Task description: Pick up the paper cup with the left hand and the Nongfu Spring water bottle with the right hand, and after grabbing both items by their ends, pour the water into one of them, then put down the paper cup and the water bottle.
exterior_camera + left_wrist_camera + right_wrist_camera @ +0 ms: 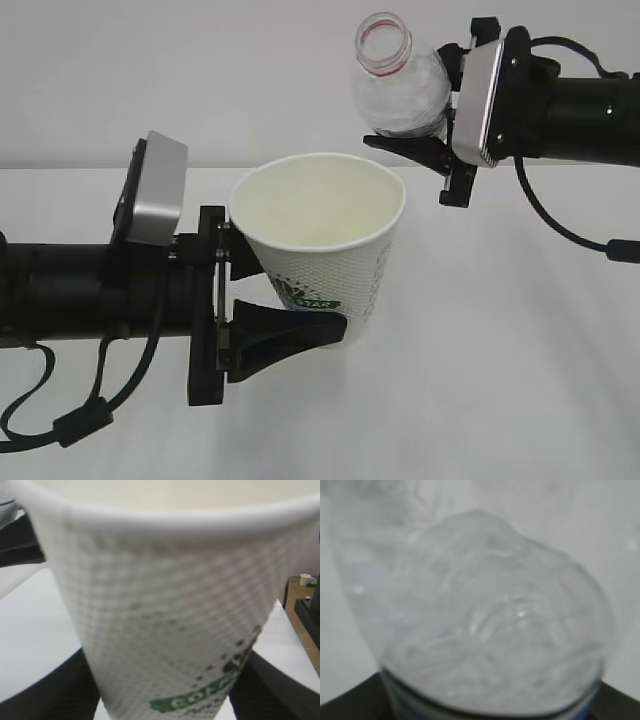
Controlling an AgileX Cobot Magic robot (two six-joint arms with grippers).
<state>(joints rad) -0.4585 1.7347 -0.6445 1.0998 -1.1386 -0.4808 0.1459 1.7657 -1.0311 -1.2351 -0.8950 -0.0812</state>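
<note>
Exterior view: our left hand (275, 300) clamps the paper cup (320, 250) aloft above the desk (520, 400); our right hand (425, 145) grips the Nongfu Spring water bottle (398, 85), uncapped mouth well above the rim. Tipping off-centre could spill water.

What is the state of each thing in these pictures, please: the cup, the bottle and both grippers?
paper cup: held off the table, tilted, mouth open, no water visible inside.
Nongfu Spring water bottle: held in the air, uncapped, its mouth toward the camera, behind the cup.
left hand: fingers closed on the cup's lower wall.
right hand: fingers closed on the bottle's body.
</note>
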